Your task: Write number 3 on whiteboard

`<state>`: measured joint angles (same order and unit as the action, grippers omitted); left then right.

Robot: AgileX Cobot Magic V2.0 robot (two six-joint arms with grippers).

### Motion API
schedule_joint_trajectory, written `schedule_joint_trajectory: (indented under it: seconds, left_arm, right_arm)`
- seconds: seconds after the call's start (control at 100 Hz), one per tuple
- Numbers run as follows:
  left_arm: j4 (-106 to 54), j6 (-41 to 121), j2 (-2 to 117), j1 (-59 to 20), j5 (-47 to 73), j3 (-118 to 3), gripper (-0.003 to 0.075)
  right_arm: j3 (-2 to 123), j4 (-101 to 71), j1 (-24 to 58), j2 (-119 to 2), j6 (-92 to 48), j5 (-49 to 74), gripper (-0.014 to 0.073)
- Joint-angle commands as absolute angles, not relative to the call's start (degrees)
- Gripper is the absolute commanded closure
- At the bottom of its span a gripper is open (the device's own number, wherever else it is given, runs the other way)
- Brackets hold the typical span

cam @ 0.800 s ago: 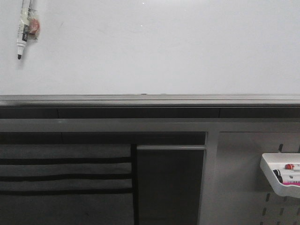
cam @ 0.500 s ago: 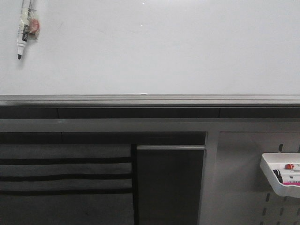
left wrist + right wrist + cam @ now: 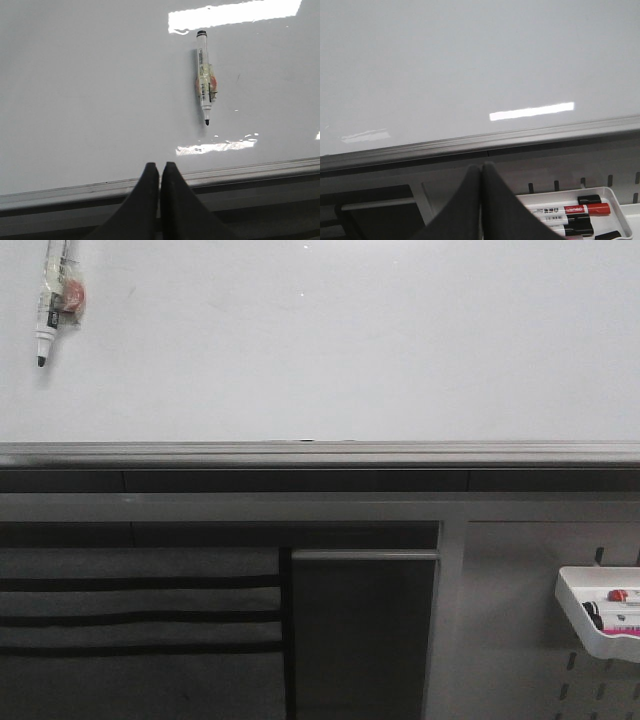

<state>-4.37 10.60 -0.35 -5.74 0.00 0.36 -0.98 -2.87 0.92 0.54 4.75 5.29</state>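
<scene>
Nothing has moved since the earlier frame. The large white smooth whiteboard (image 3: 350, 350) bears no number 3; an uncapped black-tipped marker (image 3: 204, 80) clings near its upper left corner. Both the left gripper (image 3: 159, 172) and right gripper (image 3: 481, 175) are pressed together, empty; closing off-centre could knock the marker down.

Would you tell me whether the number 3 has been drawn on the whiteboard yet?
No, the whiteboard carries no figure; only a marker hangs on it, uncapped, tip down.

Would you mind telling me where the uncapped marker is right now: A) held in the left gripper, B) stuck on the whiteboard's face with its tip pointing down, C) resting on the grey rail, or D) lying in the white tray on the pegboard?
B: the uncapped marker sits on the whiteboard, tip down, while the left gripper is shut and empty.
</scene>
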Motion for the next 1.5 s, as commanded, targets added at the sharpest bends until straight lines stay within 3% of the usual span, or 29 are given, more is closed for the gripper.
schedule_joint_trajectory:
  seconds: [0.0, 0.53, 0.79, 0.99, 1.21, 1.49]
  left_arm:
    - [-4.92, 10.06, -2.14, -5.62, -4.16, 0.49, 0.0739]
    - [-4.92, 10.06, -2.14, -5.62, -4.16, 0.49, 0.0739]
    - [-11.31, 10.06, -2.14, -5.62, -8.35, -1.69, 0.0739]
    - [-13.8, 10.06, -0.8, -5.62, 0.31, -14.02, 0.0739]
    - [-9.86, 10.15, 10.28, -5.62, 15.48, -32.44, 0.0739]
    - [-9.49, 10.15, 17.31, -5.62, 18.55, -39.34, 0.0739]
  right_arm:
    - [-2.15, -1.27, 0.54, 1.7, 3.98, 0.0, 0.0668]
    - [-2.15, 2.63, 0.54, 1.7, 3.58, 1.44, 0.0668]
    - [0.09, 2.63, 0.54, 1.7, 3.58, -4.39, 0.0668]
    - [12.32, 2.13, 0.67, 0.14, 3.58, 7.02, 0.0668]
    - [29.58, 2.13, 0.67, -10.55, 2.04, 21.17, 0.0668]
    - [35.98, 2.13, 0.67, -17.33, 2.04, 21.15, 0.0668]
